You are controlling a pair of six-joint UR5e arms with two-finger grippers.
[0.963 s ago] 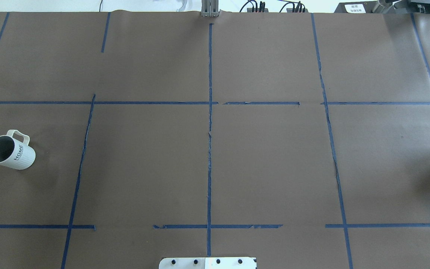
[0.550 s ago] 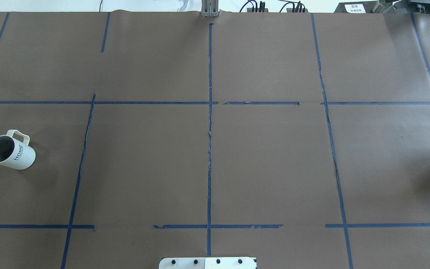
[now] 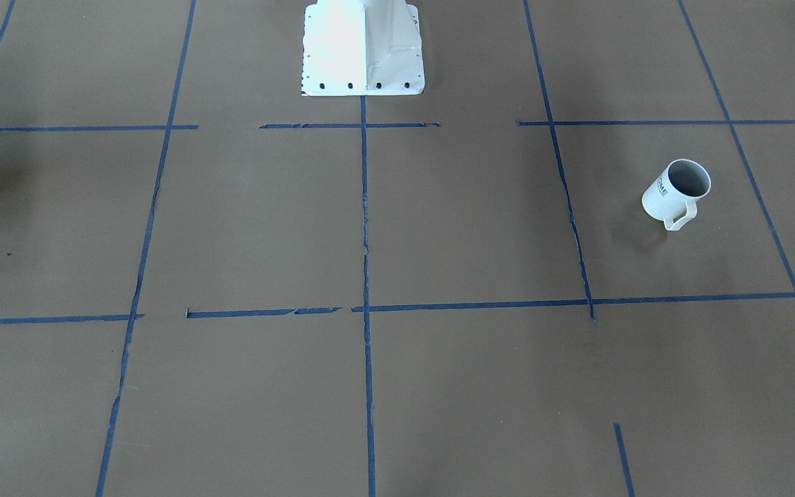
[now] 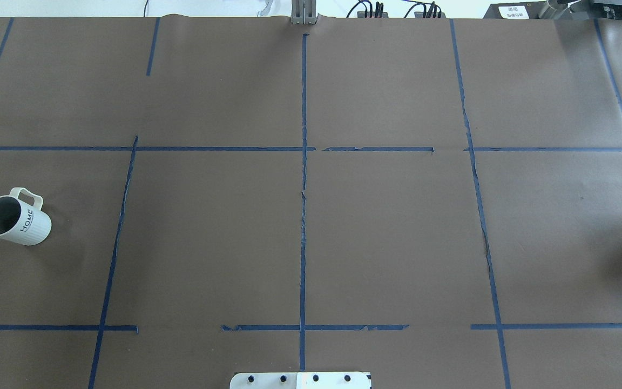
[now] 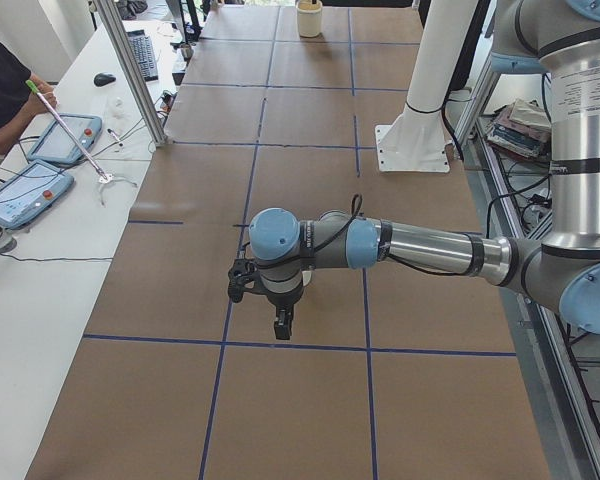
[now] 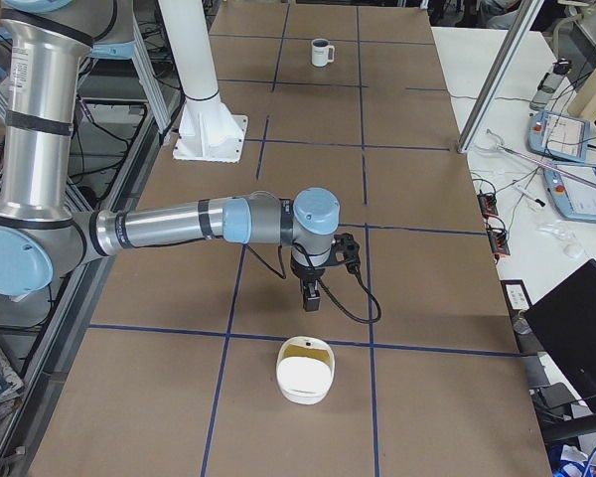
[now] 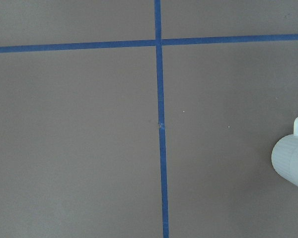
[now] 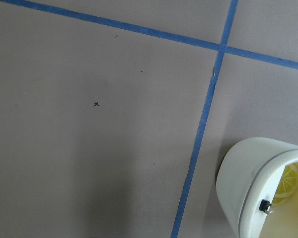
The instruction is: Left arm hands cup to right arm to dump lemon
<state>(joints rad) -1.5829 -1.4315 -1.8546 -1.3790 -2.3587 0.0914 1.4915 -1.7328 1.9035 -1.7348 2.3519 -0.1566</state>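
The cup [image 4: 15, 219] is a white ribbed mug marked "HOME". It stands alone on the brown table at the overhead view's far left, and shows again across the table [image 3: 677, 190] and small at the far end [image 6: 321, 52]. Its ribbed wall just enters the left wrist view [image 7: 293, 161]. What shows of its grey inside is bare, and the lemon shows inside the white container. The left gripper [image 5: 280, 322] hangs over a tape crossing. The right gripper [image 6: 311, 296] points down close to a white container. Whether either gripper is open or shut I cannot tell.
A white container [image 6: 305, 370] with the lemon inside sits just beyond the right gripper, also in the right wrist view [image 8: 263, 188]. The robot's white pedestal [image 3: 363, 48] stands mid-table. A person [image 5: 0, 80] sits at a side bench with tablets.
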